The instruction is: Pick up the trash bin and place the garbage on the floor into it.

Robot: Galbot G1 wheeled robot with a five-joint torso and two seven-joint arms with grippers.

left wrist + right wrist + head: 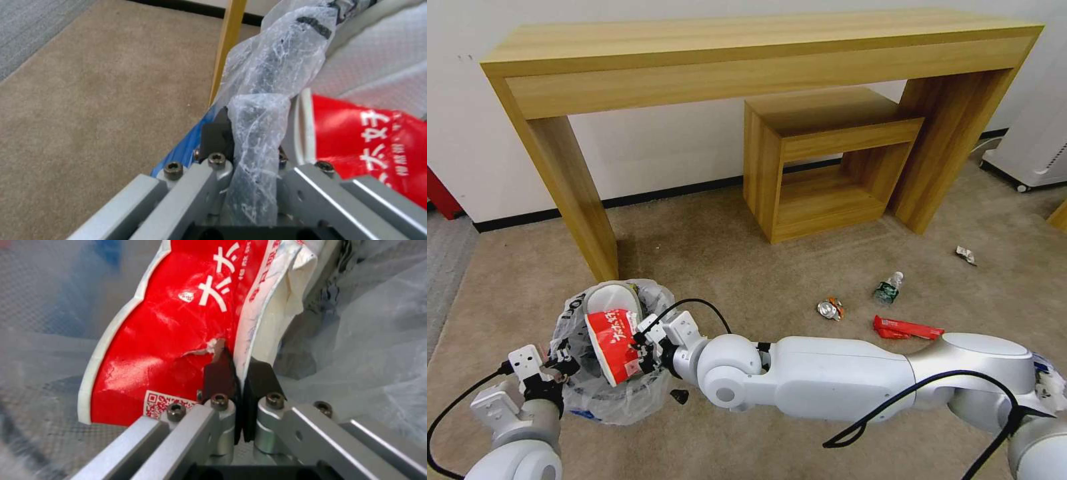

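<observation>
The trash bin (610, 373) is placed on the floor (747, 267) before the long table (747, 53), near its left leg. A carton (615, 347) is held above the bin. To the right, a can (830, 309), bottle (888, 288) and flattened carton (907, 328) are scattered.

A long wooden desk (747, 47) stands against the white wall (660, 143) at twelve o'clock. Under it, toward one o'clock, sits a wooden cube shelf (820, 167). A white appliance (1037, 143) stands at two o'clock, grey carpet (444, 267) at nine.
</observation>
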